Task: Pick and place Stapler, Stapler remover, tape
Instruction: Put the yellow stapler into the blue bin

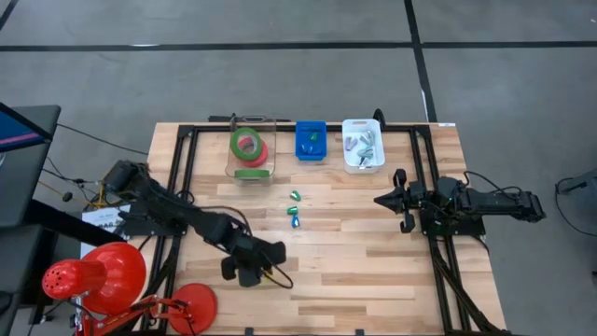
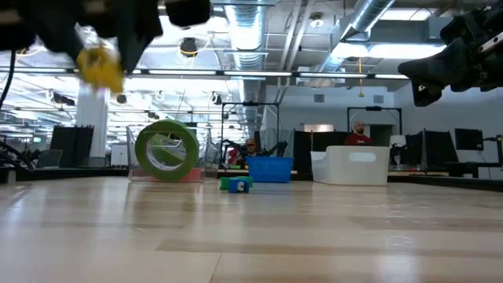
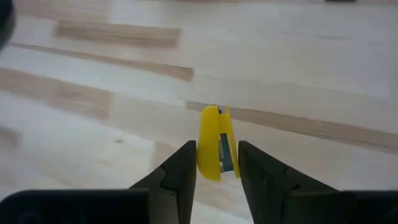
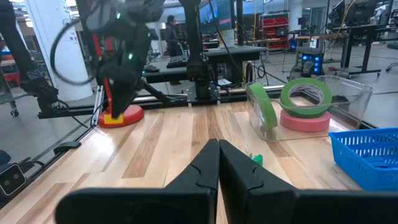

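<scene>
While lifted clear of the table (image 1: 373,271), left gripper (image 3: 216,163) pinches a yellow stapler (image 3: 215,142) between its fingers; right gripper (image 4: 219,163) waits near the white bin (image 1: 363,144), jaws pressed together; tape rolls (image 1: 247,145) sit in the clear bin (image 1: 230,161).

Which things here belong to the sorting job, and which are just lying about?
Job:
- yellow stapler, held in left gripper
- tape rolls in clear bin
- blue basket
- white basket
- two small green items on table

Lying about:
- red lamp
- right gripper, waiting
</scene>
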